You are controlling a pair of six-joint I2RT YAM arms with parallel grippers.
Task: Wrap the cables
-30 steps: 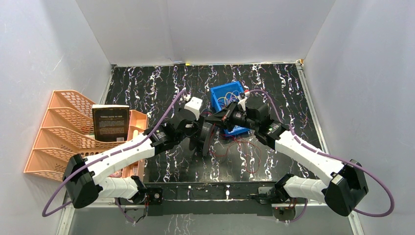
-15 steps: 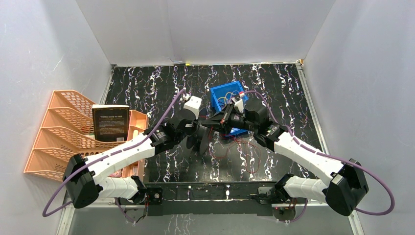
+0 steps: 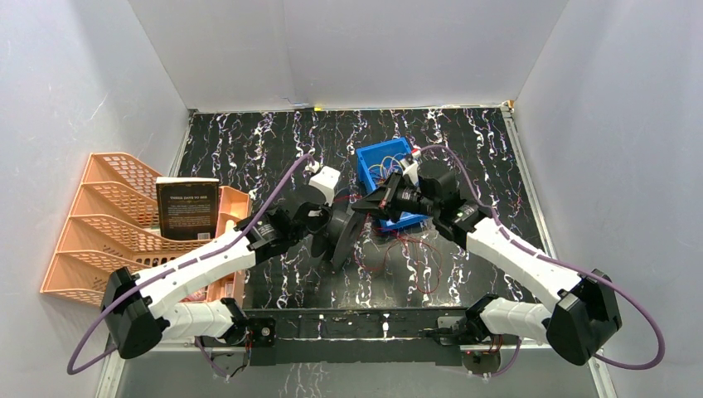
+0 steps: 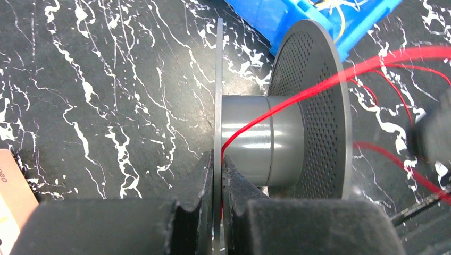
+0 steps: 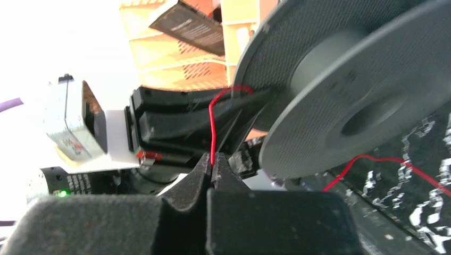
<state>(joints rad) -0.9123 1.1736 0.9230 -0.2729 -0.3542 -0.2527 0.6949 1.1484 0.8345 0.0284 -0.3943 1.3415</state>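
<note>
A grey spool stands on edge at the table's middle. My left gripper is shut on its thin flange, one finger on each side. A thin red cable runs from the flange across the hub and off to the right. My right gripper, just right of the spool, is shut on that red strand, which rises from my fingertips to the spool. More red cable lies in loose loops on the table. Yellow and orange wires lie in the blue bin.
The blue bin stands just behind the right gripper. An orange mesh tray rack with a black book on it stands at the left. The dark marbled table has walls on three sides.
The right gripper swung a little left toward the spool with the red strand, then back slightly. The left arm and spool shifted a little to the left.
</note>
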